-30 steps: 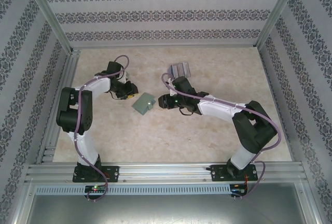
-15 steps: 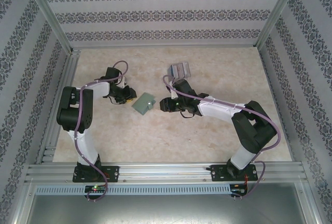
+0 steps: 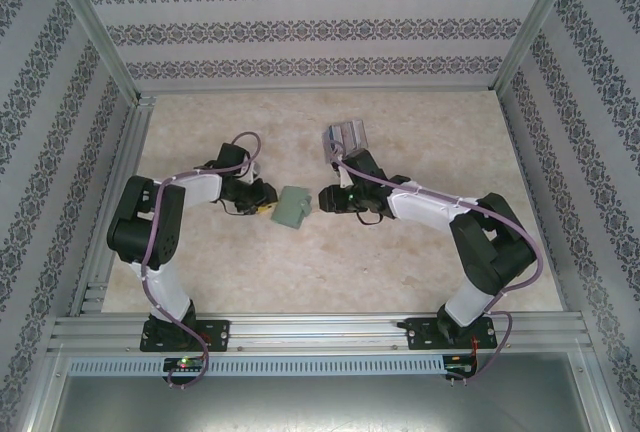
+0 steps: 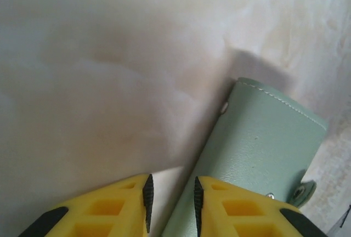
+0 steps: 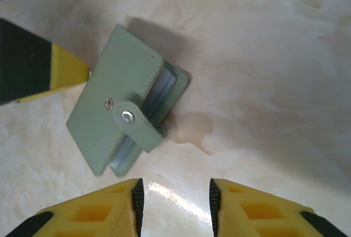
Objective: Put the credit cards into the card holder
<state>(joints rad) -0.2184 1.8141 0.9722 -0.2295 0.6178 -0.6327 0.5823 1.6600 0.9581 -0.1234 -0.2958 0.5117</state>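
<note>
Worktop (image 3: 420, 272): beige marbled slab. Patterned wall panels (image 3: 300, 22): 3, enclosing the worktop. Aluminium rail (image 3: 320, 330): along the worktop's near edge.

The grey-green card holder (image 3: 292, 208) is lying flat on the surface (image 3: 420, 252), folded, its panels gaping slightly at one edge. The credit cards (image 3: 345, 135) are sitting well apart, a silvery bundle farther back.

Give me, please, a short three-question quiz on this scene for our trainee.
1. True or false: the holder lies between the left pincer and the right pincer.
2. Where are the cards? A) inside the holder; B) on the table, beyond the right pincer; C) in the left pincer.
3. What does the right pincer grip?
Key: 1 true; 2 B; 3 nothing, it is open.
</note>
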